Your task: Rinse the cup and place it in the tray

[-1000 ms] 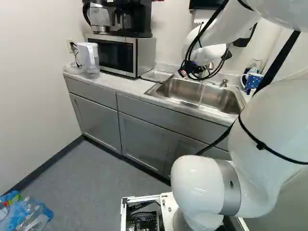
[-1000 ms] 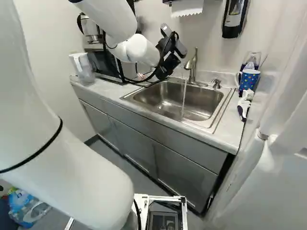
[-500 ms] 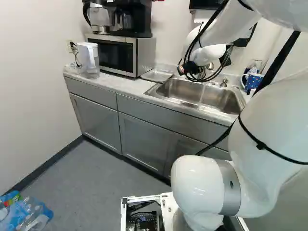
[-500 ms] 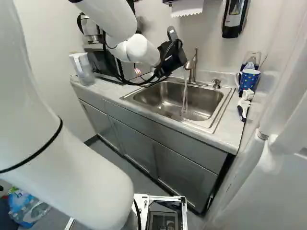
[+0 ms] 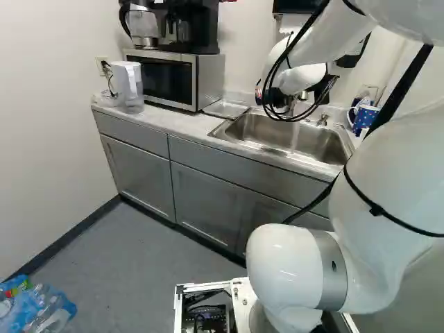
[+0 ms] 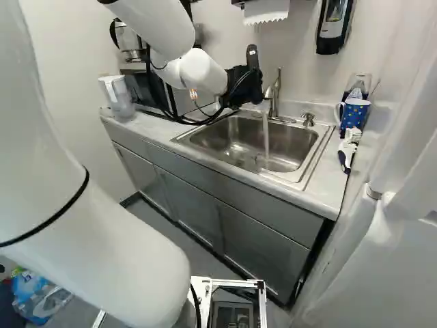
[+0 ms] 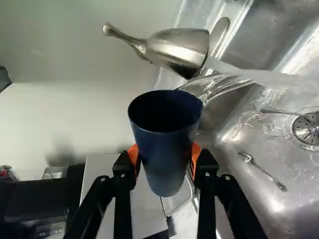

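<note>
In the right base view my gripper (image 6: 247, 85) is beside the faucet (image 6: 275, 94), above the sink's back left part; the arm hides the cup there. The wrist view shows my gripper (image 7: 164, 157) shut on the dark blue cup (image 7: 162, 159), an orange pad on either side. The cup's mouth faces ahead of the fingers, near the faucet head (image 7: 180, 49). Water (image 7: 279, 78) runs from the faucet, and a curved sheet of it spreads beside the rim. A shallow tray (image 5: 226, 109) lies left of the sink, partly visible behind the cup in the wrist view.
The sink (image 6: 232, 143) holds two utensils (image 7: 264, 172) near its drain. A microwave (image 5: 173, 80) and white pitcher (image 5: 127, 84) stand left of the tray. A dotted mug (image 6: 354, 113) and a brush (image 6: 347, 154) are right of the sink.
My gripper has turned at the wrist beside the faucet, its upper part swinging more upright in the right base view. The falling water has shifted slightly. The base has stayed put.
</note>
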Available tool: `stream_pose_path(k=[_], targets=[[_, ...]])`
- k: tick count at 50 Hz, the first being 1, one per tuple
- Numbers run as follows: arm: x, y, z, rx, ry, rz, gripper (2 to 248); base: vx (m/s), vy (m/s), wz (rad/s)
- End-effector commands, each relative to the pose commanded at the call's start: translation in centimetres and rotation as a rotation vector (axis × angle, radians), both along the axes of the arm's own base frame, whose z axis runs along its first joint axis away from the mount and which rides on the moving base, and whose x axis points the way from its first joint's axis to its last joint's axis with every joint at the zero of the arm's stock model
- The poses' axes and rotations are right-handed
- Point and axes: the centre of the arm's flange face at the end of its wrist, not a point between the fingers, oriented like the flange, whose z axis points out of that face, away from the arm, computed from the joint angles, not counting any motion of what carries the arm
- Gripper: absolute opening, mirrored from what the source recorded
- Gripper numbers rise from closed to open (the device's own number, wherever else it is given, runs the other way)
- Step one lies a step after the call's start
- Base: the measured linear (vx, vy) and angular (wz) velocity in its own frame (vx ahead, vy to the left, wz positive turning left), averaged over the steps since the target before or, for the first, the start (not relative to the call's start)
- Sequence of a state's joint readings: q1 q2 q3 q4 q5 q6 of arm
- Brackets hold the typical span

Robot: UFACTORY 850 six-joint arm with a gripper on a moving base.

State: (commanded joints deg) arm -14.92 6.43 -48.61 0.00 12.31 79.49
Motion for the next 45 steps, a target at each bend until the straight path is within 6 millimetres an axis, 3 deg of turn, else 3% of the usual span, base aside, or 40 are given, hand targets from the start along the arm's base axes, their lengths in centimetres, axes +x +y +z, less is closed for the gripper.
stream_pose_path(k=[45], targets=[[0.0,0.0,0.0,0.422,-0.112,-0.182,120,0.0,0.0,0.0]])
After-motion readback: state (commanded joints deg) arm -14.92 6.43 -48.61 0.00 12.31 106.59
